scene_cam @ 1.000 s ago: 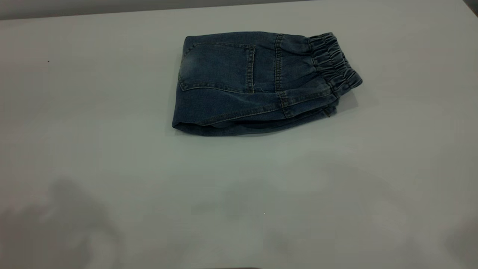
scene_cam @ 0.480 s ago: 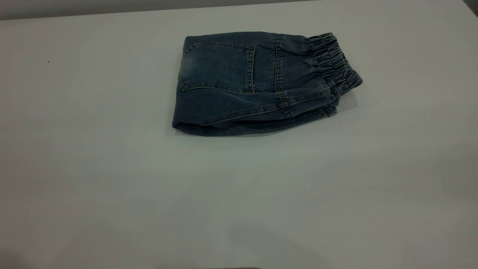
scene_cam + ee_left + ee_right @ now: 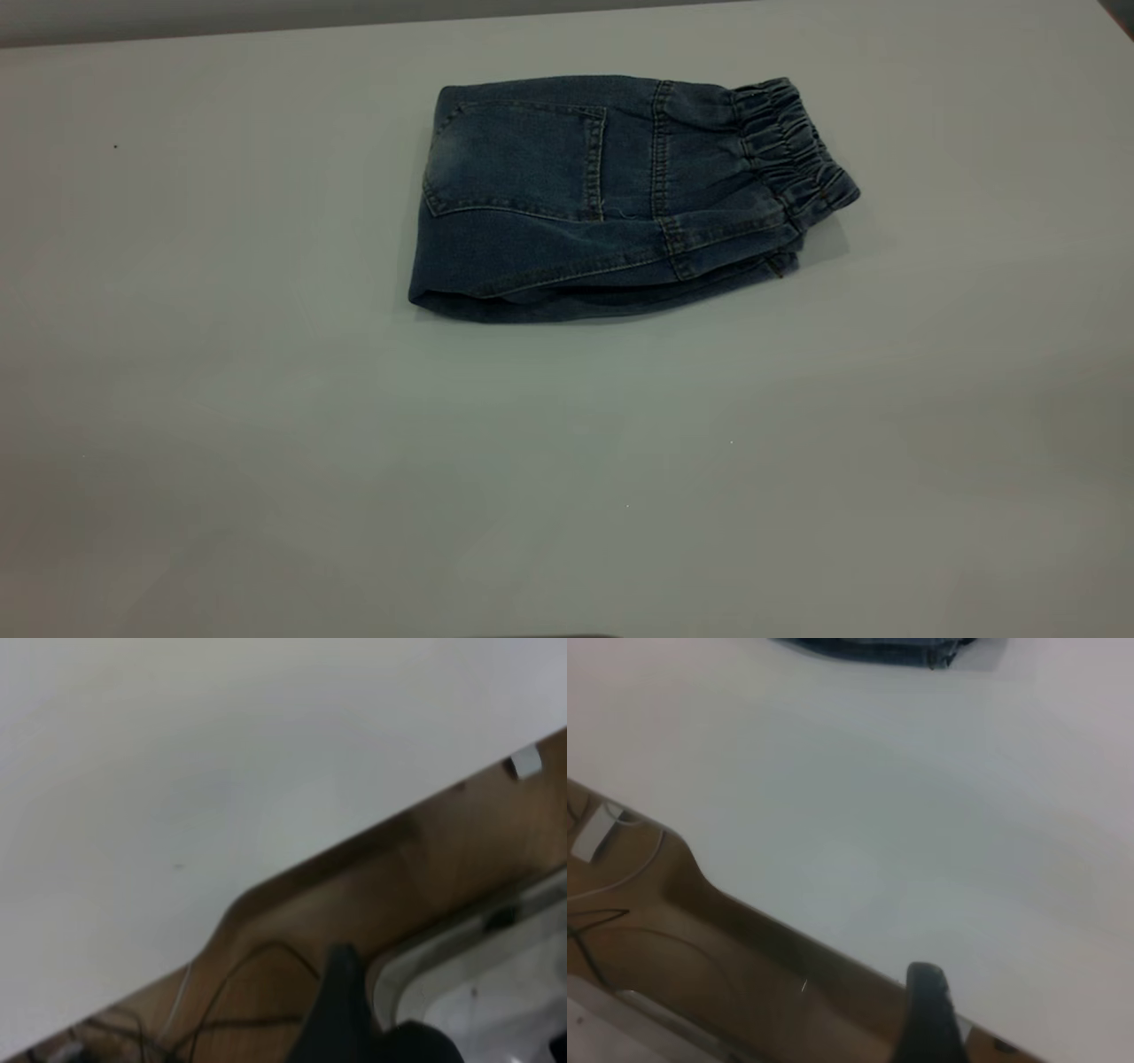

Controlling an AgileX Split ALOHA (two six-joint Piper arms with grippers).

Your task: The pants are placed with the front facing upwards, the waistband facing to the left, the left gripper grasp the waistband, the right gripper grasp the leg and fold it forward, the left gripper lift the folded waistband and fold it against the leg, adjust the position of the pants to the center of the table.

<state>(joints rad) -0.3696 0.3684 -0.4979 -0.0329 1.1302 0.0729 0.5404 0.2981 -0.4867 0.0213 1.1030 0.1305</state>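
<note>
- White and plain, the table (image 3: 266, 399) fills nearly all of the exterior view; a grey strip of background runs along its far edge.
- On the far half of the table lie the pants (image 3: 611, 199), folded into a compact packet, a little right of the middle. The back patch pocket (image 3: 518, 159) faces up, and the waistband (image 3: 793, 146) is at the right end of the packet. No arm and no gripper shows in this view.
- From the left wrist view, the left gripper (image 3: 341, 1010) is off the table, over a brown floor with dark cables (image 3: 239, 992). Only one black finger is seen, so it cannot be told if the fingers are apart or together. Nothing is held.
- From the right wrist view, the right gripper (image 3: 926, 1014) is beside the table's edge, well apart from the pants (image 3: 877, 649). Only one dark finger is seen, so its opening cannot be told either.
</note>
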